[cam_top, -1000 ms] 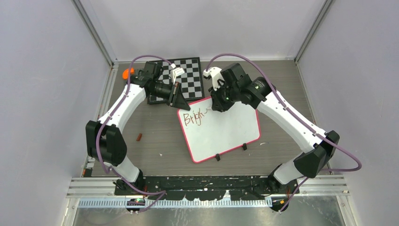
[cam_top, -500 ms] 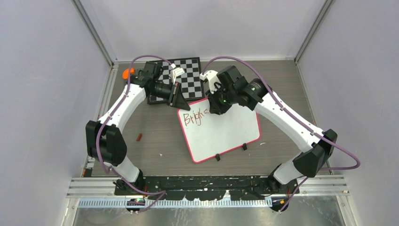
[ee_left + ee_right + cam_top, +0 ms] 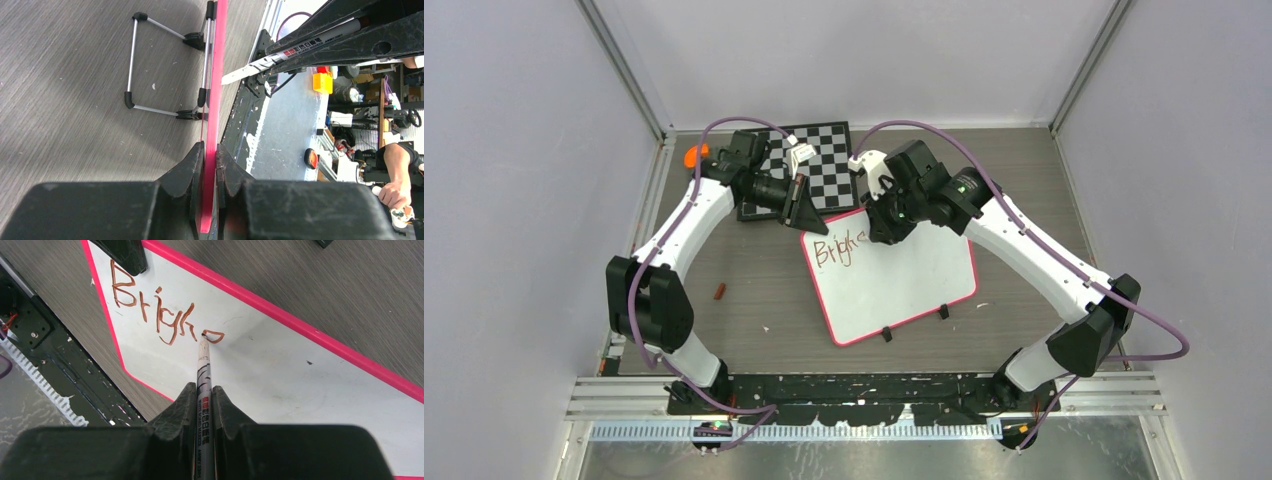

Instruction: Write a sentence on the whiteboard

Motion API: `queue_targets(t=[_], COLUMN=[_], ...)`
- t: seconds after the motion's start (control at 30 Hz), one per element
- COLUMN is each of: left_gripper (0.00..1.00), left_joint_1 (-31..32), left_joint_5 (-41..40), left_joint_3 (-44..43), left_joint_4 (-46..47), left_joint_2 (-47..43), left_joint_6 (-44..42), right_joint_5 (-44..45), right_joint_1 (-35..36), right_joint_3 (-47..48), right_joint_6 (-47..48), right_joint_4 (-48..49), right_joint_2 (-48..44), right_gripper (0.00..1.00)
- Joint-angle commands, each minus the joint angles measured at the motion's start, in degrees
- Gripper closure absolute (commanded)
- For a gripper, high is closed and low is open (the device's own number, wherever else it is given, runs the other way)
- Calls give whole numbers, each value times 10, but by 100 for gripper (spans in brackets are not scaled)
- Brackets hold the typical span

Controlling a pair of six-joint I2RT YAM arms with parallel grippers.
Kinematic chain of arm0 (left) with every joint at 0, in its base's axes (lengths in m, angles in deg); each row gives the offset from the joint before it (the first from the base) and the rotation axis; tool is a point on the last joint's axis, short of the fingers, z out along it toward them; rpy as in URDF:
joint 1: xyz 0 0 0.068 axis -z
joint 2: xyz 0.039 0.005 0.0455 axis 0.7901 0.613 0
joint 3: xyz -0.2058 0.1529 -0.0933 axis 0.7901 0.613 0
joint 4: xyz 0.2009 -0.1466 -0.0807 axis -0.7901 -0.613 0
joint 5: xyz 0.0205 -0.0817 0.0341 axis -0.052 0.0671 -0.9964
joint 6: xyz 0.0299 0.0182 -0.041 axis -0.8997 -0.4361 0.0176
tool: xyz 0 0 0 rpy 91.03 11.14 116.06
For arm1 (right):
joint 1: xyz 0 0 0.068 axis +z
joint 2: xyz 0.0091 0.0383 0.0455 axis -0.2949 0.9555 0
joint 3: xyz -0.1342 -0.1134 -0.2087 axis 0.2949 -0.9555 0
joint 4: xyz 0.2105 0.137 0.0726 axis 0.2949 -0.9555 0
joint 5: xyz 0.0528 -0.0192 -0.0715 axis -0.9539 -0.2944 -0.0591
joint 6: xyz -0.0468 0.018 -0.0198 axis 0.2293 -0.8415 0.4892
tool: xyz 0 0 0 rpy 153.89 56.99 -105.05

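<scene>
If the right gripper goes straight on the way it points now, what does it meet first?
The whiteboard: the marker it holds touches the surface, beside the letters.

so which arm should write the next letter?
Right. The right end effector is shut on the marker, tip on the whiteboard at the unfinished sentence. The left end effector just clamps its rim.

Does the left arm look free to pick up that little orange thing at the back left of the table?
Probably not yet: the left gripper is shut on the whiteboard rim, steadying it. The orange thing lies uncovered beside that arm.
</scene>
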Motion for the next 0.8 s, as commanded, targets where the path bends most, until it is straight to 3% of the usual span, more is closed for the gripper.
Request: queue_targets(t=[0.0, 0.77], left_gripper=[100, 100], left_joint_1=[0, 0], left_joint_5=[-7, -7], left_joint_3=[-10, -12], left_joint_4=[-10, -10], left_joint_2=[-13, -15], left_joint_6=[8, 12], right_joint_5=[2, -7], right_joint_1=[0, 7], right_joint_3=[16, 29], right_joint_6=[1, 1], right_joint_4=[15, 12], right_joint_2=[-6, -7], right_gripper=[100, 100])
